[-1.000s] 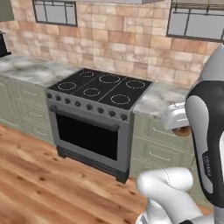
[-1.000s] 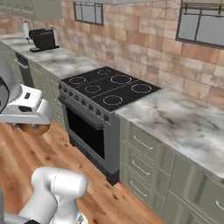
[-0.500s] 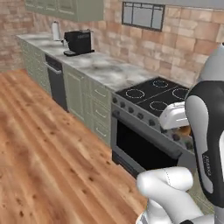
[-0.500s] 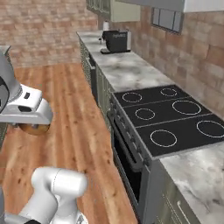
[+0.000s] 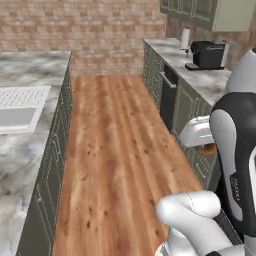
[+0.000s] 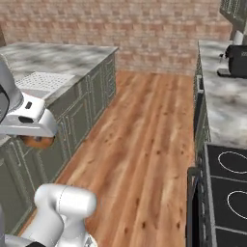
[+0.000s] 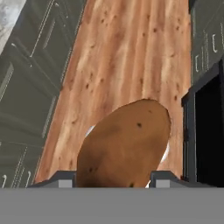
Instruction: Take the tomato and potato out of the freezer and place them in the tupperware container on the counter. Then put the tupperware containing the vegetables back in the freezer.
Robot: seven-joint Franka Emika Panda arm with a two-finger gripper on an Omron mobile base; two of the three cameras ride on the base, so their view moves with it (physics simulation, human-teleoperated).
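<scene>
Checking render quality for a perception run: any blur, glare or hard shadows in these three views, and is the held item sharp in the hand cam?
Left base view: flat even light, soft textures, no hard shadows on the grey-white marbled counter. Right base view: same flat look, no glare on the black stovetop. Hand view: the brown oval potato between the hand's fingers is big and slightly soft-edged, though its speckles are visible.

The potato (image 7: 124,146) is a brown oval lump with small dark specks, held high above the wooden floor (image 7: 127,52), tilted. From the base it shows as a brown edge (image 6: 37,142) below the white hand.

The counter (image 5: 30,95), grey-white marbled stone, runs beside that floor.
</scene>
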